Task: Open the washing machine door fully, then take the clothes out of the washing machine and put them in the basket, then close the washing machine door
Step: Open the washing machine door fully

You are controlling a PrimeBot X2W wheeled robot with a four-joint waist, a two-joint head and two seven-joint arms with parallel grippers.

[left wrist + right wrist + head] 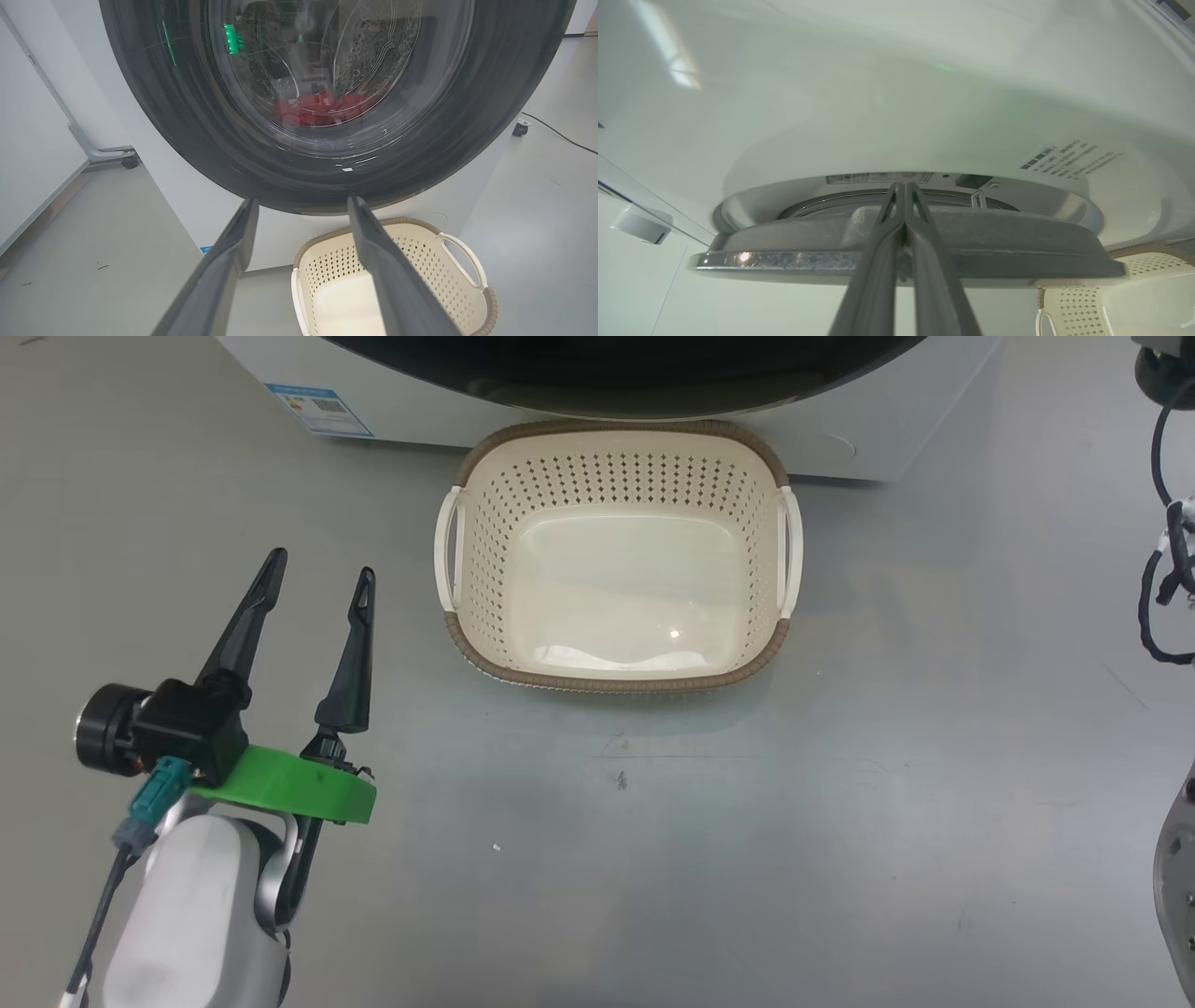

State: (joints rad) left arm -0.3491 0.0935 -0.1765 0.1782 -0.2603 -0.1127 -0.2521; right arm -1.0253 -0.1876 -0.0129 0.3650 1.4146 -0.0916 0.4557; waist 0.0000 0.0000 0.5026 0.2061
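The washing machine (868, 439) stands at the top of the head view, with the black rim of the washing machine door (616, 373) above the cream basket (485, 569) on the floor. My left gripper (320, 565) hangs open and empty at the lower left, left of the basket. In the left wrist view the open left gripper (302, 201) points at the door (154, 116). Red clothes (322, 109) show through its glass, and the basket (420, 261) sits below. My right gripper (903, 185) is shut, its tips in the gap behind the edge-on door (784, 242).
A blue label (320, 411) marks the machine's lower left. A wheeled stand foot (112, 156) lies on the floor to the left of the machine, a caster (521, 127) and a cable (560, 135) to the right. Right-arm cables (1167, 588) hang at the head view's right edge.
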